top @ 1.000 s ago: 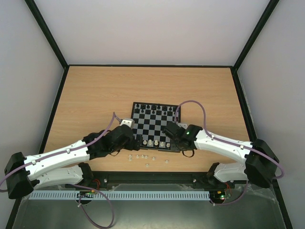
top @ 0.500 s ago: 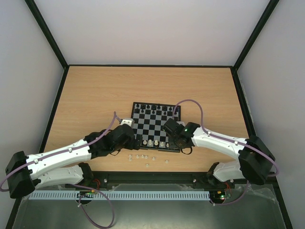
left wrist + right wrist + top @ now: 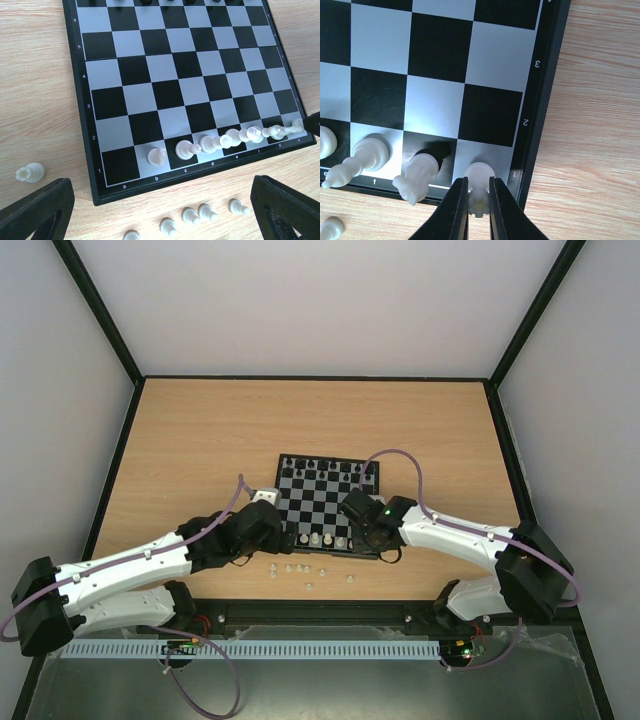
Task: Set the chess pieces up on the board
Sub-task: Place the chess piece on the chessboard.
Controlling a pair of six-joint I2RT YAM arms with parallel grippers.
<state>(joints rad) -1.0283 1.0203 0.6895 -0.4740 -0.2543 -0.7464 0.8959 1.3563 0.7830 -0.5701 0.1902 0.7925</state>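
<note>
The board [image 3: 325, 502] is sat on the tabletop [image 3: 200, 440], just ahead of the two arms and a touch right of centre. The black pieces [image 3: 322, 470] are lined up along the far rows. The white pieces [image 3: 232, 136] are strung along the near row from column b across to h, packed pretty close together. Every one looks upright from these angles.

The right fingers [image 3: 463, 205] are clenched on the corner piece [image 3: 479, 175], a white one held over the square at the near right corner, right by the board's black rim. The left fingers [image 3: 40, 207] are spread wide with nothing gripped, hung over the board's near left edge.

A few loose white pieces [image 3: 200, 214] are scattered on the tabletop just in front of the board. One more white piece [image 3: 30, 172] is parked beside its left edge.
</note>
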